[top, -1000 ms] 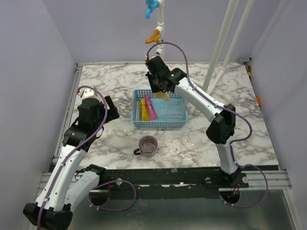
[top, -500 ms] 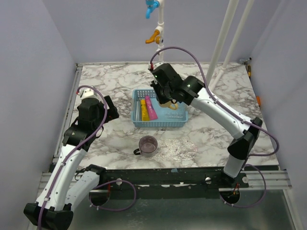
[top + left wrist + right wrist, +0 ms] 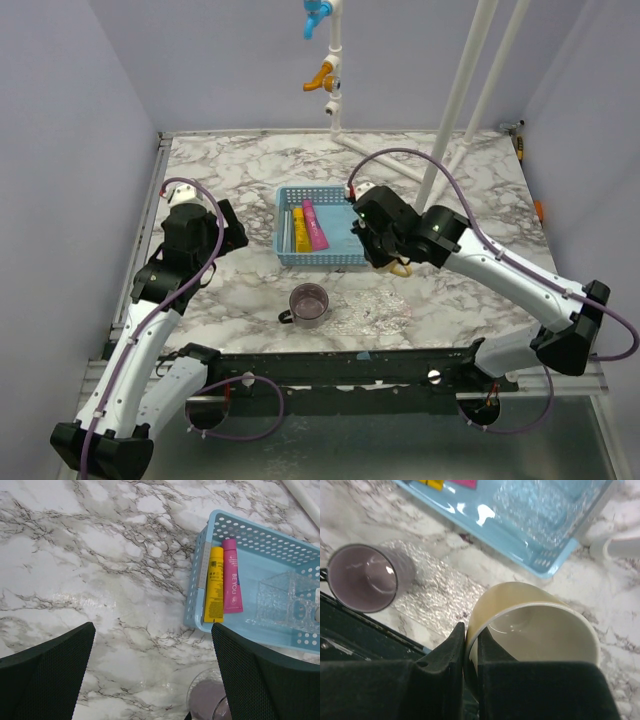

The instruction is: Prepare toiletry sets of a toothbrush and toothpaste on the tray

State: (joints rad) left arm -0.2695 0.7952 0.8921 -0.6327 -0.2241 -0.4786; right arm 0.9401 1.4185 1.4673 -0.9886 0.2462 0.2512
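Note:
The yellow toothpaste tube (image 3: 299,228) and the pink one (image 3: 314,225) lie side by side at the left end of a light-blue mesh basket (image 3: 330,260); both show in the left wrist view, yellow (image 3: 215,585) and pink (image 3: 232,577). The clear tray (image 3: 375,303) lies flat on the marble, seen by its sheen (image 3: 432,595). My right gripper (image 3: 390,262) is shut on the rim of a yellow mug (image 3: 540,625), just in front of the basket's right corner. My left gripper (image 3: 152,630) is open and empty, left of the basket. No toothbrush is clearly seen.
A purple mug (image 3: 308,303) stands just left of the tray, also in the right wrist view (image 3: 362,577). A clear plastic box (image 3: 285,605) sits in the basket's right half. White poles (image 3: 455,100) rise at the back right. The table's front edge is close in front of the mugs.
My right arm has carried the yellow mug from over the basket's far side toward the near right, staying at about the same height. The left arm has not moved.

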